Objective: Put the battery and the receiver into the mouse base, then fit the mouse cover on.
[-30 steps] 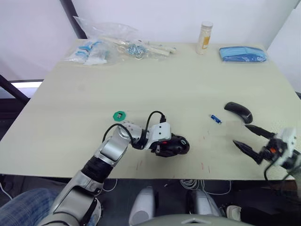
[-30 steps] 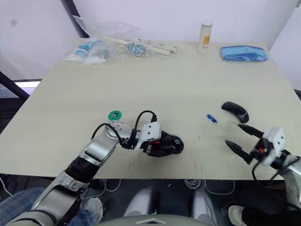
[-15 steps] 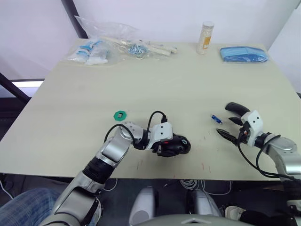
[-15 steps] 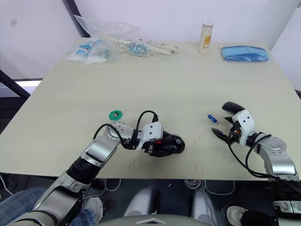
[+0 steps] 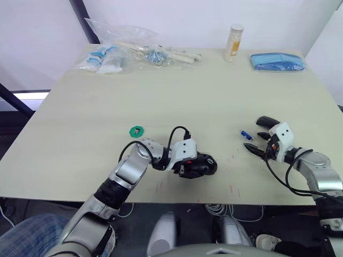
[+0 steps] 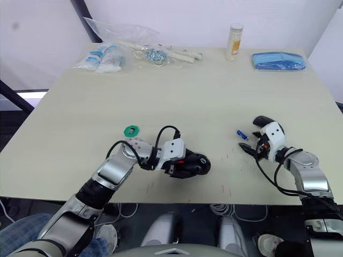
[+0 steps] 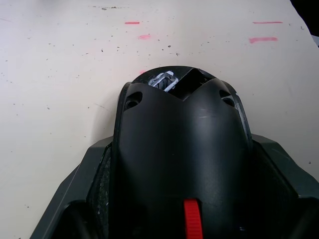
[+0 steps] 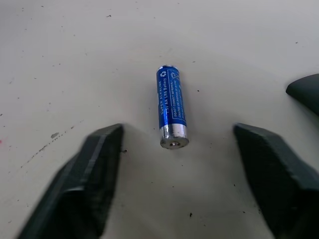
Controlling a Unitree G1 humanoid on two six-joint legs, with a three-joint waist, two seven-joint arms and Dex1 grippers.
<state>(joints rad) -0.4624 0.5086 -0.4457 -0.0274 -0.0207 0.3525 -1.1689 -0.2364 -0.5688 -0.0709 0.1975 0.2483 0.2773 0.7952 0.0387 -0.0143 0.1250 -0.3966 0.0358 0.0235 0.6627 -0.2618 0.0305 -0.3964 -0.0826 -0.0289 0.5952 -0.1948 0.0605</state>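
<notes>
Battery point(image 8: 172, 105) lies flat on the surface, just beside the mouse cover point(image 5: 266, 122). Right hand point(image 8: 177, 164) is spread wide around it; better to lower squarely, then close gently. Left hand point(image 5: 185, 160) grips the mouse base point(image 5: 201, 166).

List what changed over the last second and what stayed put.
The right gripper moved a short way over and down to the battery and now has its fingers open either side of it, not yet gripping. The left gripper kept its hold on the mouse base. Battery and mouse cover stayed put.
</notes>
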